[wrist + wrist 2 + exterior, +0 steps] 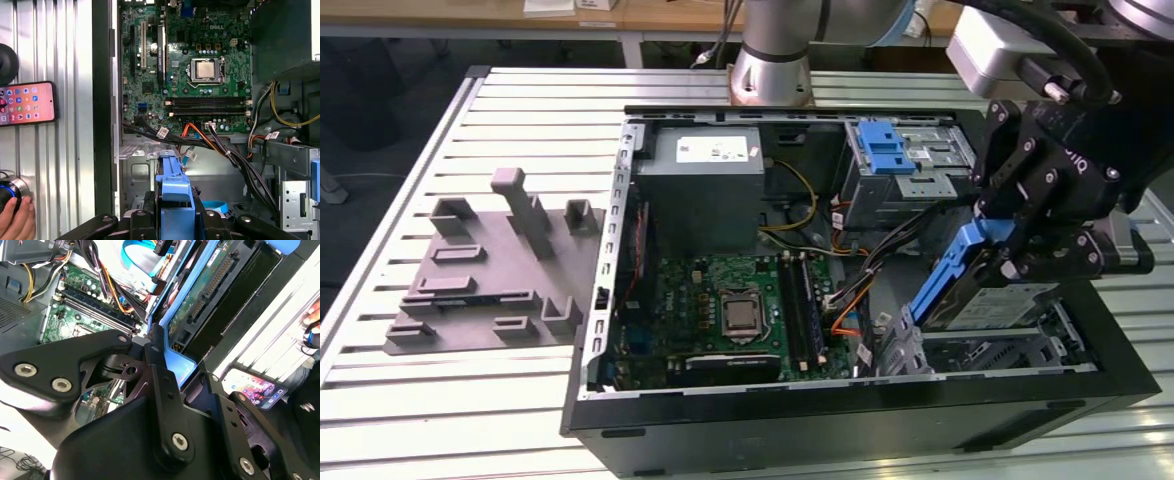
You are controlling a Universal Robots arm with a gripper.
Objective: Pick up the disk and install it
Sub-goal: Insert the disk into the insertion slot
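Note:
The disk (983,300), a silver drive in a blue plastic bracket, is held on edge and tilted, low in the open computer case (607,290) at the exterior view's right. My black gripper (1014,255) is shut on its upper end. It hangs just over the empty metal bay (987,352) in the case's near right corner. In the second wrist view the disk's green circuit side (200,295) faces the camera, and a black finger (156,352) presses on the blue bracket (177,367). In the first wrist view the bracket (172,187) stands between the fingers of my gripper (172,220).
Inside the case are the motherboard (727,305), a grey power supply box (707,190), a drive cage with a blue latch (901,150) and loose cables (220,147). A grey fixture plate (494,270) lies on the slatted table. A phone (27,102) and a person's hand (15,220) are beside the case.

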